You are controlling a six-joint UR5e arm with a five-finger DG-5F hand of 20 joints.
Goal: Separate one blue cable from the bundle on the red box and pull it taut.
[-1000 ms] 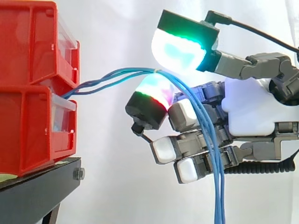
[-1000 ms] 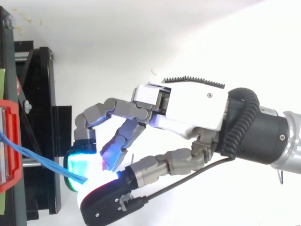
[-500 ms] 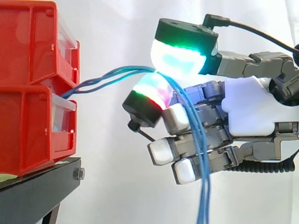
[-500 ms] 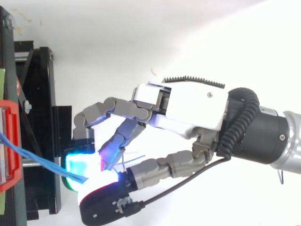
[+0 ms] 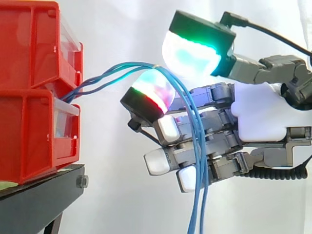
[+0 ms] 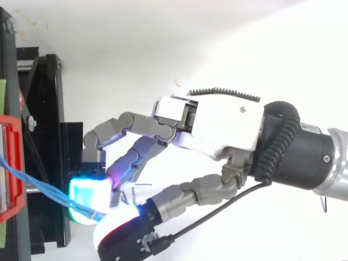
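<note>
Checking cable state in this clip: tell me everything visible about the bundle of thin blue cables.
The bundle of thin blue cables is several smooth, flexible strands. It leaves the gap between the stacked red plastic bins, arches up rightwards, passes between two glowing fingertips of the hand, lying over the lower one, then hangs slack past the other fingers, out the bottom.

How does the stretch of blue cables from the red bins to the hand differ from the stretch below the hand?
The bin-side stretch arches up from the red bins, its strands crossing; the hanging stretch drops steeply across the hand, its strands nearly parallel, and leaves the bottom edge. Both look slack.
</note>
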